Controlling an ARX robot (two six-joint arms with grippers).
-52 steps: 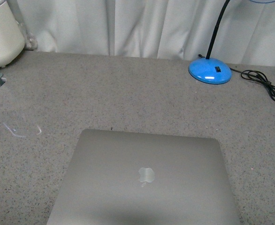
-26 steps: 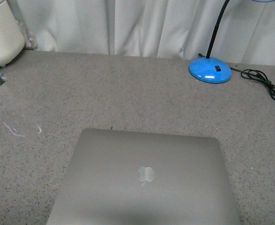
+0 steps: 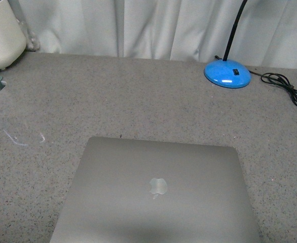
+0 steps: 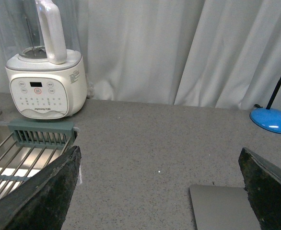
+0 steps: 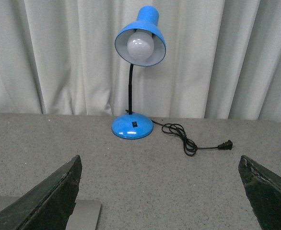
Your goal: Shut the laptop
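Laptop (image 3: pixel 156 195) sitting lid-down, flat on desk (image 3: pixel 138 96), logo showing, so closing looks done. Left gripper (image 4: pixel 159 191) and right gripper (image 5: pixel 159 191) both hanging wide, holding nothing, hovering clear above desk.

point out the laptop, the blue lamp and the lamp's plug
laptop (image 3: pixel 156 195): front view, on the closed lid near the apple logo.
blue lamp (image 5: pixel 132 127): right wrist view, on its round base.
plug (image 5: pixel 225 144): right wrist view, on the plug body, lying loose on the counter.
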